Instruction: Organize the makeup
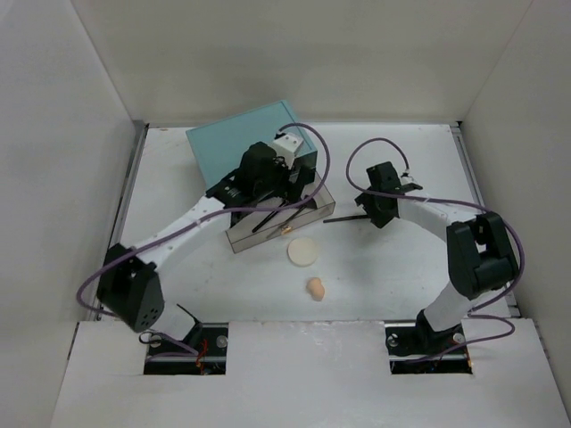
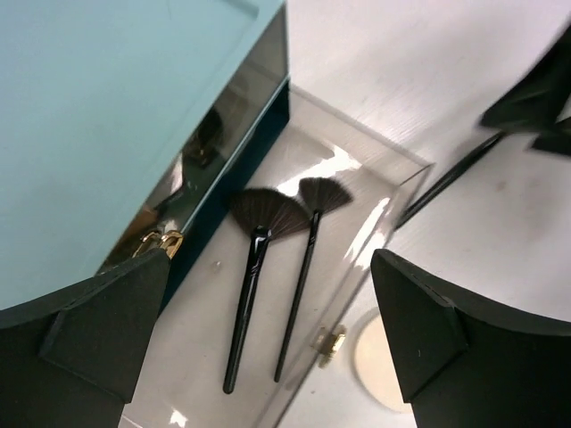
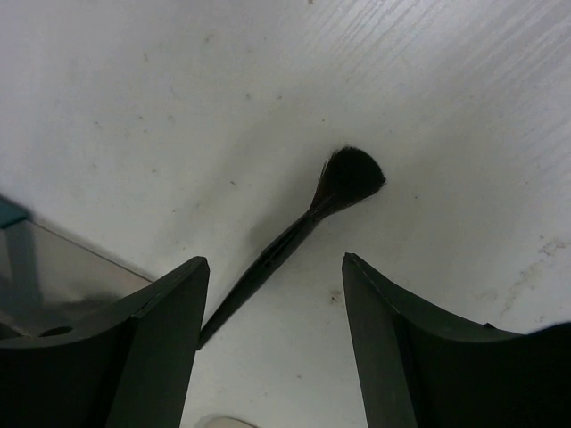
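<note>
Left tool [image 2: 268,294]: I see its fingers spread wide with nothing between them. It hangs over the open drawer [image 2: 352,232]. Right under it, two fan brushes [image 2: 266,212] lie side by side on the drawer floor. Their bristles point toward the drawer's right end and their handles toward its left end; the drawer front has a gold handle [image 2: 330,341].

Right tool [image 3: 274,267]: its fingers are apart and clamp nothing. A third brush [image 3: 303,230] lies flat on the tabletop [image 1: 401,267] in the gap, bristles pointing away from the tool. Its handle runs close past one finger; I cannot tell whether they touch. From above, this brush sits just beside the drawer's right end, outside it.

Farther out, a cream puff [image 1: 302,252] lies on the tabletop near the drawer front. A peach sponge [image 1: 315,287] lies closer to the arm bases, apart from the puff.
</note>
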You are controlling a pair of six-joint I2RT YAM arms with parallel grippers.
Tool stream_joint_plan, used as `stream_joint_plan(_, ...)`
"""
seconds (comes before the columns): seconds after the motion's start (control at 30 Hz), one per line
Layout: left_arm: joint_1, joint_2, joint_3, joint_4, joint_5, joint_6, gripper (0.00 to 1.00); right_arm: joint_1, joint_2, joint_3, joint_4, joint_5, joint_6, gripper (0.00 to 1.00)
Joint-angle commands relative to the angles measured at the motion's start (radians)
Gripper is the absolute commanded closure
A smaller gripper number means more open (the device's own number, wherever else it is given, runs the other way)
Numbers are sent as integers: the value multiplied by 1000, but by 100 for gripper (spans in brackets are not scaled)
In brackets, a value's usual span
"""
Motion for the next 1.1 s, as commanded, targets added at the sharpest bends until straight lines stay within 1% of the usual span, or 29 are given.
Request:
stream_joint_plan(0.0,-14,-165,-45,64,-3,-73,0,8,44,50,-20,4,47,34)
stream_joint_plan(0.17,19,-308,-157,84,-35,-184,0,18,100,65,-20,-13,62,44)
stream_joint_plan(0.27,29,-364,-215,58,-78,-234,0,18,120,67,-20,-21,67,62)
stream_joint_plan(0.3,34,-383,-231,47,-91,-251,0,18,127,67,-20,-21,70,73)
stream_joint_plan(0.33,37,-397,-243,42,-97,-264,0,18,128,67,-20,-23,70,79)
stream_joint_plan(0.4,52,-438,-278,38,-106,-287,0,18,125,62,-24,-23,76,97)
stream_joint_plan(0.43,60,-452,-289,38,-108,-294,0,18,119,61,-24,-21,78,99)
stream_joint_plan(0.57,101,-510,-334,36,-108,-326,0,18,27,39,-26,25,61,100)
stream_joint_plan(0.7,134,-547,-363,30,-108,-351,0,37,-140,13,-33,112,-20,100)
stream_joint_plan(0.83,134,-567,-386,30,-102,-365,0,106,-293,41,-53,203,-74,100)
stream_joint_plan(0.9,131,-570,-395,30,-102,-374,0,154,-320,84,-49,229,-91,100)
stream_joint_plan(0.97,123,-572,-406,23,-98,-388,0,192,-306,131,-43,228,-93,100)
stream_joint_plan(1.07,114,-587,-423,12,-100,-406,0,270,-211,226,-12,247,-76,100)
